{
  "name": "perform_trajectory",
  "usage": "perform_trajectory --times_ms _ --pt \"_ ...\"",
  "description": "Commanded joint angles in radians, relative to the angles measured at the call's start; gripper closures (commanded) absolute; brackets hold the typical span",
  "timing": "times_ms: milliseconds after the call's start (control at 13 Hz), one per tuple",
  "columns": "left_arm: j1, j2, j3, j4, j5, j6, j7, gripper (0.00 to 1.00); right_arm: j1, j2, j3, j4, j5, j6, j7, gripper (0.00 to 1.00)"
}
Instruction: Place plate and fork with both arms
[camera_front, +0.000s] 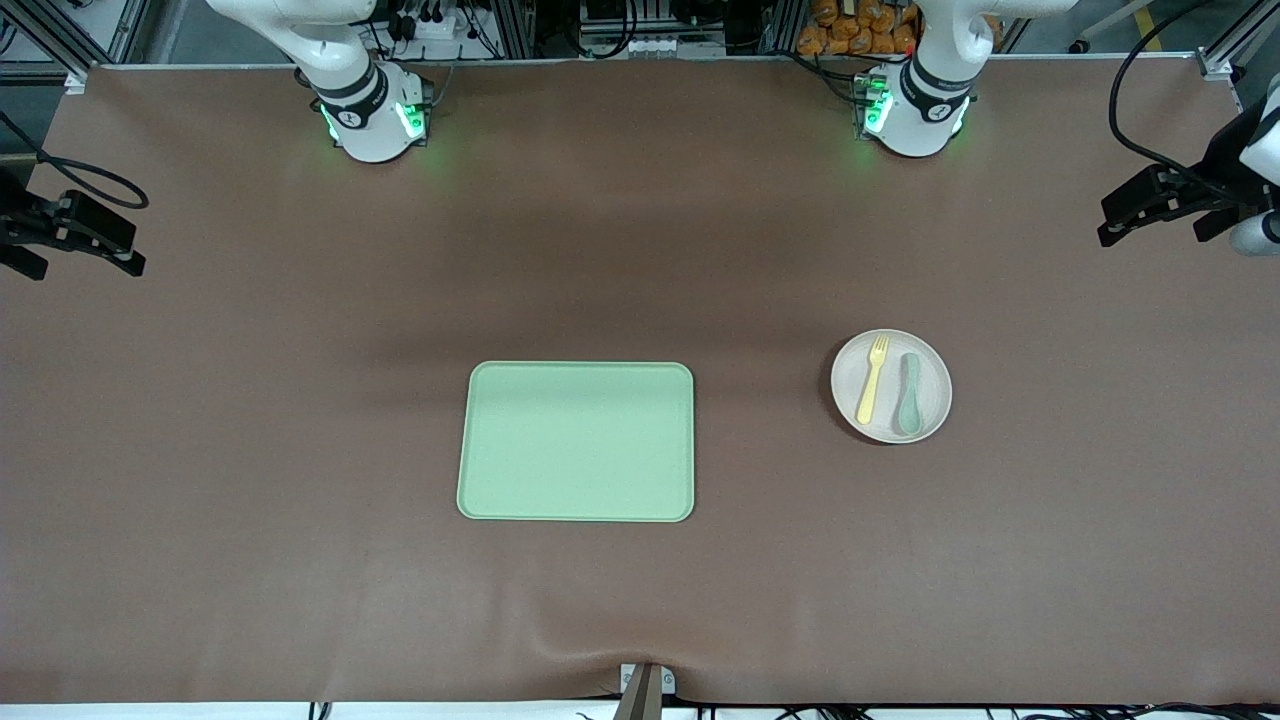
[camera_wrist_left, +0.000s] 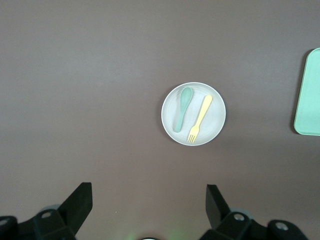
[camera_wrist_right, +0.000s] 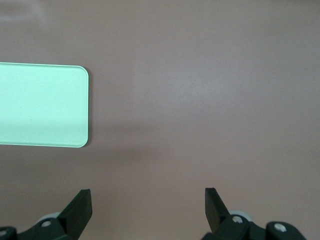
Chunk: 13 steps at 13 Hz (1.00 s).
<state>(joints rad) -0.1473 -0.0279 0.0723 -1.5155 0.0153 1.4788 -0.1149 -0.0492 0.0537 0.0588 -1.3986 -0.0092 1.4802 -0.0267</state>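
Note:
The round pale beige-pink plate (camera_front: 890, 386) lies on the brown table toward the left arm's end. On it lie the yellow fork (camera_front: 872, 379) and a grey-green spoon (camera_front: 909, 393), side by side. The left wrist view shows the plate (camera_wrist_left: 216, 120), the fork (camera_wrist_left: 199, 118) and the spoon (camera_wrist_left: 182, 109) from high above. My left gripper (camera_front: 1140, 205) (camera_wrist_left: 147, 192) hangs open and empty, high over the table's left-arm end. My right gripper (camera_front: 75, 235) (camera_wrist_right: 147, 197) hangs open and empty, high over the right-arm end.
A rectangular light-green tray (camera_front: 577, 441) lies bare at the table's middle, beside the plate toward the right arm's end. It also shows in the right wrist view (camera_wrist_right: 42, 105) and at the edge of the left wrist view (camera_wrist_left: 310, 92). Brown cloth covers the table.

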Motion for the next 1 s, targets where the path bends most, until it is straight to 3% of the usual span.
perform_trajectory --times_ms 0,923 --pt "-0.009 -0.017 0.004 0.003 0.000 0.003 0.015 0.00 0.006 0.000 -0.002 0.004 0.002 0.002 -0.009 0.00" --pt "-0.012 -0.001 -0.012 -0.005 -0.026 -0.015 -0.008 0.00 0.006 0.002 -0.002 0.006 0.003 0.003 -0.009 0.00"
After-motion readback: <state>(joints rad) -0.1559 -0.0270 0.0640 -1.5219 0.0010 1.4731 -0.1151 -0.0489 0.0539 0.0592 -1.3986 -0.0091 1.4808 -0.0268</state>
